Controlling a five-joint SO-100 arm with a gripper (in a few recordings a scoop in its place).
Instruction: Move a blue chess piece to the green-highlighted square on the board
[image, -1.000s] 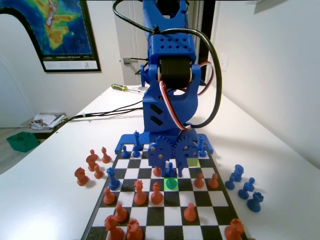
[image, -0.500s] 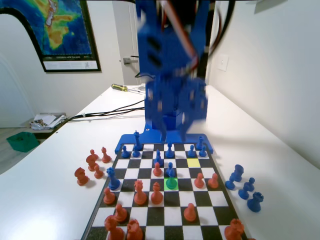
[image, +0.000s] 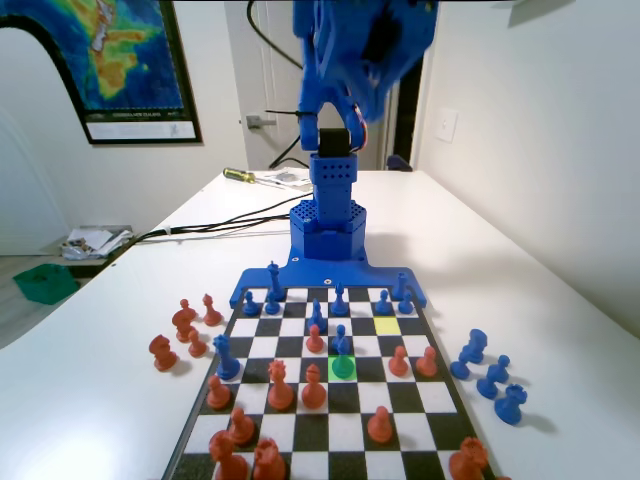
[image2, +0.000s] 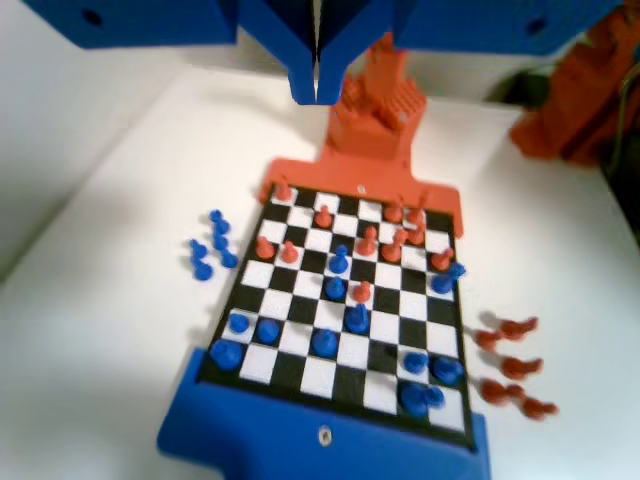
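The blue arm (image: 345, 120) stands at the far end of the fixed view, folded high above the table (image: 560, 300), with its upper part against the top edge of the picture. The board (image: 300, 432) lies on the table in front of the arm's base, joined to it.

In the wrist view the gripper (image2: 316, 85) hangs from the top edge, high over the board. Its two jaws are pressed together with only a thin line between them, and nothing is held in them.

In the fixed view the green-highlighted square (image: 343, 368) is near the middle of the board, and the blue chess piece (image: 342, 343) stands upright on it. The yellow square (image: 387, 326) is two rows farther and two columns to the right, and it is bare.

Orange pawns (image: 280, 385) stand on the near squares to the left of the green one. Some blue pieces (image: 490, 375) stand off the board on its right side, and some orange pieces (image: 180, 330) off its left side.
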